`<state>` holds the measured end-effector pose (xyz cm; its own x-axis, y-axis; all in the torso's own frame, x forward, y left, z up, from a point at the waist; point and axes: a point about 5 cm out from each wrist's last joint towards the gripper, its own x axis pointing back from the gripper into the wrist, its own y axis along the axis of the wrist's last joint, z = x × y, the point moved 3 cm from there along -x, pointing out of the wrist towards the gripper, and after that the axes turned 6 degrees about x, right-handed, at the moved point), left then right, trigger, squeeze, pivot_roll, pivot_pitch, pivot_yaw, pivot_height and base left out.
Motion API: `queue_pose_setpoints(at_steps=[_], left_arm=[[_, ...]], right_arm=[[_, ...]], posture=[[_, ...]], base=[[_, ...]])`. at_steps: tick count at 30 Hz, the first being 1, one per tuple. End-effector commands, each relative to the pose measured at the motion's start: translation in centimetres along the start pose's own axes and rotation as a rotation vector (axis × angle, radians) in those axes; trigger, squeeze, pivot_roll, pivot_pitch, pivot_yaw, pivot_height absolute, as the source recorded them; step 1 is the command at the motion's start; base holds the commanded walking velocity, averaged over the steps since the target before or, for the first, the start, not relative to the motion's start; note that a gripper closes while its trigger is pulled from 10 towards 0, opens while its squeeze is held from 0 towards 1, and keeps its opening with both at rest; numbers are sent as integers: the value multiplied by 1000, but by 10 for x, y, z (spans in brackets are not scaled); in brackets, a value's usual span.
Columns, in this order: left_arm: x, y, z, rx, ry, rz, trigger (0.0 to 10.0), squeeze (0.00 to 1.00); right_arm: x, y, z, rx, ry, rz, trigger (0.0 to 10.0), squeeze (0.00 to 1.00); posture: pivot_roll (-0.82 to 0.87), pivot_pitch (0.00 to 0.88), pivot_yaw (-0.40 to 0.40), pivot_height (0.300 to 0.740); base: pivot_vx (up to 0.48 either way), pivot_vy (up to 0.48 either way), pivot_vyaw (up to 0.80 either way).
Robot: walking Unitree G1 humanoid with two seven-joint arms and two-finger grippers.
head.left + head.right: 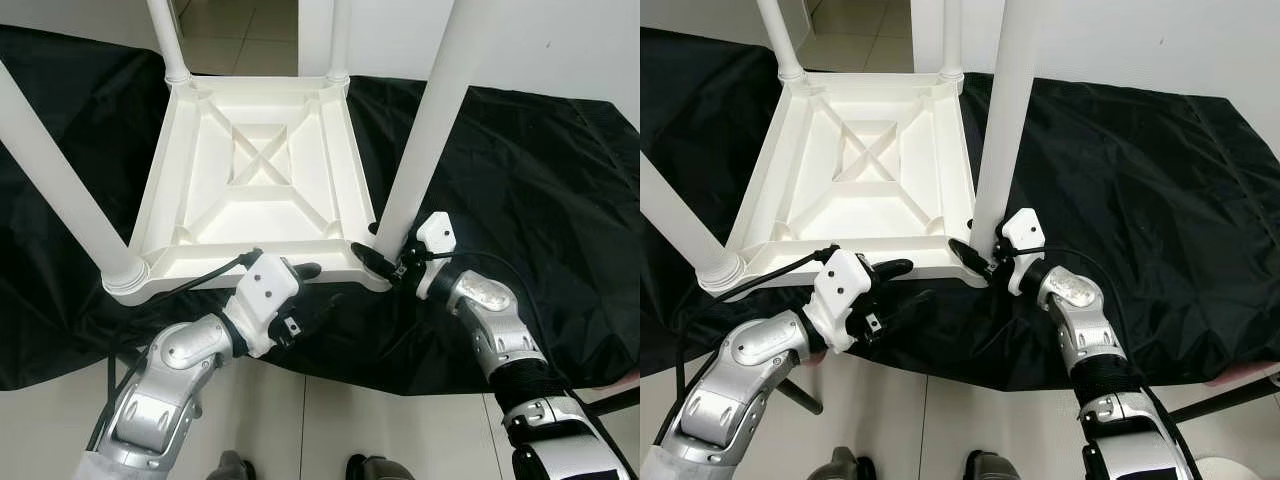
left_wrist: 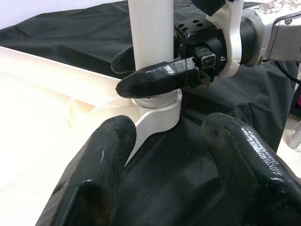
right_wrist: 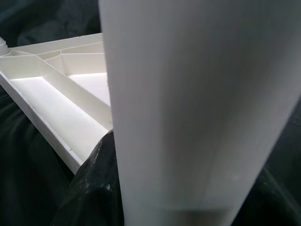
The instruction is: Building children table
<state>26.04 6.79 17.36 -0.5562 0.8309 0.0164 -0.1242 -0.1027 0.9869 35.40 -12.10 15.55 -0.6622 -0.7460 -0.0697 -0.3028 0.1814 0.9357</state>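
A white plastic children's table (image 1: 190,130) lies upside down on a black cloth, ribbed underside up. Four white legs stand in its corner sockets. My right gripper (image 1: 385,262) is shut on the near-right leg (image 1: 430,130) just above its socket; in the left wrist view one black finger (image 2: 155,77) crosses that leg (image 2: 150,33). The leg (image 3: 188,103) is very close in the right wrist view. My left gripper (image 1: 315,287) is open over the cloth at the table's front rim, a short way left of that corner, holding nothing.
The black cloth (image 1: 520,180) spreads wide to the right and left of the table. The near-left leg (image 1: 60,190), far-left leg (image 1: 168,40) and far-right leg (image 1: 340,40) rise toward the camera. Tiled floor (image 1: 350,420) lies at the cloth's near edge.
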Motion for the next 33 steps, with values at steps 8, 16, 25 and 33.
queue_pose_setpoints(at_steps=[8, 16, 25, 33], left_arm=[[2, -3, 5, -2, 59, 8, 10000, 0], [1, -2, 5, -4, 63, 7, 10000, 0], [-1, -1, 5, -6, 68, 3, 10000, 0], [-2, 0, 8, -11, 83, -1, 10000, 0]], right_arm=[[2, -5, 5, -15, -129, 25, 10000, 0], [1, -5, 11, -63, -250, 12, 10000, 0], [-2, -3, 34, -130, -417, 8, 10000, 0], [-9, 0, 46, -186, -503, 7, 10000, 0]], posture=[[-30, 111, 11, 740], [-27, 115, 11, 740], [-28, 121, 10, 740], [-34, 125, 13, 740]], base=[[0, 0, 0], [0, 0, 0], [0, 0, 0], [0, 0, 0]])
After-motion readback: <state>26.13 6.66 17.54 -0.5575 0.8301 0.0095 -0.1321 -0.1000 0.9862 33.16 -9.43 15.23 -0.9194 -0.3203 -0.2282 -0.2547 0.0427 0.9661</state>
